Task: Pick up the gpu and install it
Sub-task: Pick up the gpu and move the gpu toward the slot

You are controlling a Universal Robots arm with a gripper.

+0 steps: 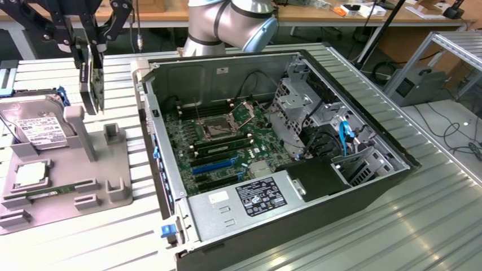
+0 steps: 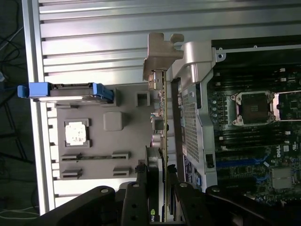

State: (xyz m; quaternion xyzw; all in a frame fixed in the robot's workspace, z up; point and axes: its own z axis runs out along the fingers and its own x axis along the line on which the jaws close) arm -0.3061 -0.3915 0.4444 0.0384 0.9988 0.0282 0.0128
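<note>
Exterior view: grips the gpu (image 1: 92,84) upright in pinching jaws, above the tabletop (image 1: 75,237), between gray holder (image 1: 105,186) and open computer case (image 1: 249,243). Wrist view: clamps the gpu (image 2: 163,122) edge-on, silver bracket (image 2: 160,52) at the far end, just beside the case wall (image 2: 190,94).

No wording could be read for certain. The gpu (image 2: 162,117), clamped in the pincer (image 2: 160,178), bore a small green mark (image 2: 153,218) close to the fingers, its shape unclear. Near the pincer, lower and to one side, the hard drive (image 1: 38,127) carried a white label with dark print too fine to read. Well away from the pincer, the power supply (image 1: 226,217) bore a black label (image 1: 260,197) with white print and a white sticker (image 1: 218,197). White lettering (image 2: 277,151) stood on the motherboard (image 2: 244,160). All were illegible.
</note>
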